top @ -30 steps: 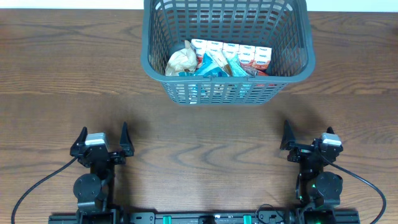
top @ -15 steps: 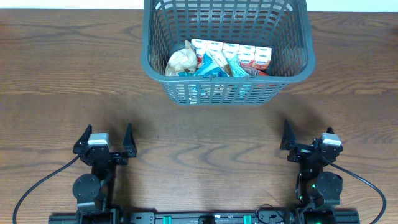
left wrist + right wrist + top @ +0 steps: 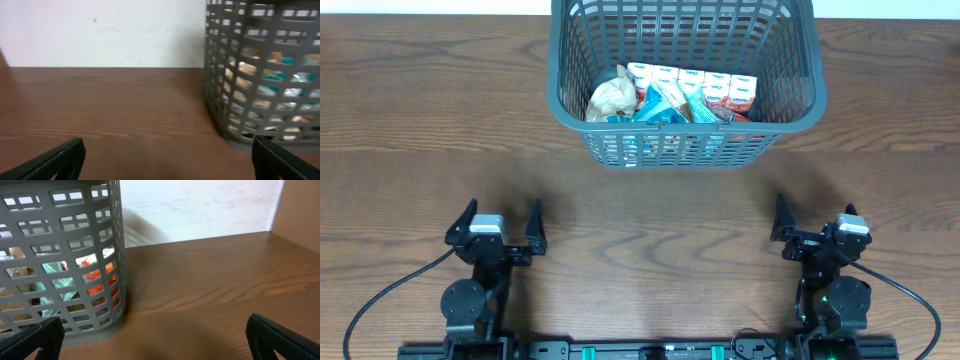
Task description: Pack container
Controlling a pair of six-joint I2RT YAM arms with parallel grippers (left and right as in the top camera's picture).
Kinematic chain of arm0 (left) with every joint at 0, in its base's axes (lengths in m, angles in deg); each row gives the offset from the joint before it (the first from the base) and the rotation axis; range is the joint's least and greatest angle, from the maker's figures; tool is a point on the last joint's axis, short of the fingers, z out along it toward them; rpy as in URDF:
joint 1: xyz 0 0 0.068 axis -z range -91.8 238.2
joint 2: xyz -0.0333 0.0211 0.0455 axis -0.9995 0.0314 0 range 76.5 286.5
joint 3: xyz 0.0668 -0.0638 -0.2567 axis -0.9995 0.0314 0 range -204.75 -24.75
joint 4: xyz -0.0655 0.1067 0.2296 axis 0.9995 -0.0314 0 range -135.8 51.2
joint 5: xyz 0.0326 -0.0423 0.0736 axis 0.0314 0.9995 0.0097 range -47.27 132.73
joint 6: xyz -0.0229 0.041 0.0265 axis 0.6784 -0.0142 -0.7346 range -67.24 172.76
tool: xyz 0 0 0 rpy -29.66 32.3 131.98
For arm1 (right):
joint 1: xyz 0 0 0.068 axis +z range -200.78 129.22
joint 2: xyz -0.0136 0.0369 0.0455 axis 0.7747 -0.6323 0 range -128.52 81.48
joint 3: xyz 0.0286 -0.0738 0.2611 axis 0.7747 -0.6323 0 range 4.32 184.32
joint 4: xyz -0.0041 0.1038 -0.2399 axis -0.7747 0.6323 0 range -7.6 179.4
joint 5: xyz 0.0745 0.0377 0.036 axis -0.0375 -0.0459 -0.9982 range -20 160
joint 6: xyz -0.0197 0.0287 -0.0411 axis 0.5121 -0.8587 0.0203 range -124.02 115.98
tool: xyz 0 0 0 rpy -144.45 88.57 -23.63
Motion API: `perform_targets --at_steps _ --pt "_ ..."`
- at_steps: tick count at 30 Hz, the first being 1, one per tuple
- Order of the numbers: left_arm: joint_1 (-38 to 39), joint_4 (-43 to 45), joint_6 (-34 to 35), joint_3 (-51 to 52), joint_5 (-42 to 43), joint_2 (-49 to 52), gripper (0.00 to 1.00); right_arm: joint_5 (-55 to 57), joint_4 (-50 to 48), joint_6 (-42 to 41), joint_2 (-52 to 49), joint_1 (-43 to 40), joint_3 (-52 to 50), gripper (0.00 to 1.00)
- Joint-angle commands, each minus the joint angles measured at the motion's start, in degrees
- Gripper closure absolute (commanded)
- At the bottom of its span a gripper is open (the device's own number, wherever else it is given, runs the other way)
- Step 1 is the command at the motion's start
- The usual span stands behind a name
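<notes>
At the far edge of the table (image 3: 420,120) | basket (image 3: 670,150) is sitting crosswise, packets (image 3: 685,95) inside | your left gripper (image 3: 503,210) and right gripper (image 3: 815,215) are hanging spread, empty | basket is lying ahead between them, right nearer

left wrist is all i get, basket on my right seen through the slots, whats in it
observer: From overhead, the container holds a row of white and red cartons at the back, teal packets in front of them and a crumpled beige packet at its left end.
operator: where does it sit on the table
observer: At the far side of the table, roughly between the two arms and a little toward the right one.
operator: right arm holding anything
observer: No. The right end effector is open and empty at the near side, like the left end effector.
</notes>
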Motion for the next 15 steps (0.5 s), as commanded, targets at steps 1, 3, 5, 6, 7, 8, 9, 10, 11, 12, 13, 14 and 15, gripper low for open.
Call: perform_targets --at_steps 1,3,5,6,7,8,9,10,11,12,13,14,15 --pt "1.64 -2.12 -0.37 1.05 1.2 -0.5 0.01 0.0 -0.13 -0.44 0.44 -0.2 -0.42 0.01" --pt "2.16 -2.12 -0.35 1.05 1.05 -0.5 0.01 0.0 -0.13 -0.44 0.44 -0.2 -0.42 0.01" --pt "2.21 -2.12 -0.35 1.05 1.05 -0.5 0.01 0.0 -0.13 -0.44 0.44 -0.2 -0.42 0.01" --pt "2.19 -2.12 -0.37 1.05 1.01 -0.5 0.01 0.0 -0.13 -0.44 0.44 -0.2 -0.42 0.01" --pt "2.19 -2.12 -0.37 1.05 0.96 -0.5 0.01 0.0 -0.13 -0.44 0.44 -0.2 -0.42 0.01" --pt "2.19 -2.12 -0.37 1.05 0.85 -0.5 0.01 0.0 -0.13 -0.44 0.44 -0.2 -0.42 0.01" --pt "2.14 -2.12 -0.37 1.05 0.85 -0.5 0.01 0.0 -0.13 -0.44 0.44 -0.2 -0.42 0.01" --pt "2.1 -2.12 -0.37 1.05 0.85 -0.5 0.01 0.0 -0.13 -0.44 0.44 -0.2 -0.42 0.01" --pt "2.08 -2.12 -0.37 1.05 0.83 -0.5 0.01 -0.02 -0.13 -0.44 0.44 -0.2 -0.42 0.01" --pt "2.08 -2.12 -0.37 1.05 0.85 -0.5 0.01 -0.02 -0.13 -0.44 0.44 -0.2 -0.42 0.01" --pt "2.08 -2.12 -0.35 1.05 0.85 -0.5 0.01 0.0 -0.13 -0.44 0.44 -0.2 -0.42 0.01" --pt "2.08 -2.12 -0.37 1.05 0.85 -0.5 0.01 0.0 -0.13 -0.44 0.44 -0.2 -0.42 0.01" --pt "2.1 -2.12 -0.35 1.05 0.85 -0.5 0.01 0.0 -0.13 -0.44 0.44 -0.2 -0.42 0.01"
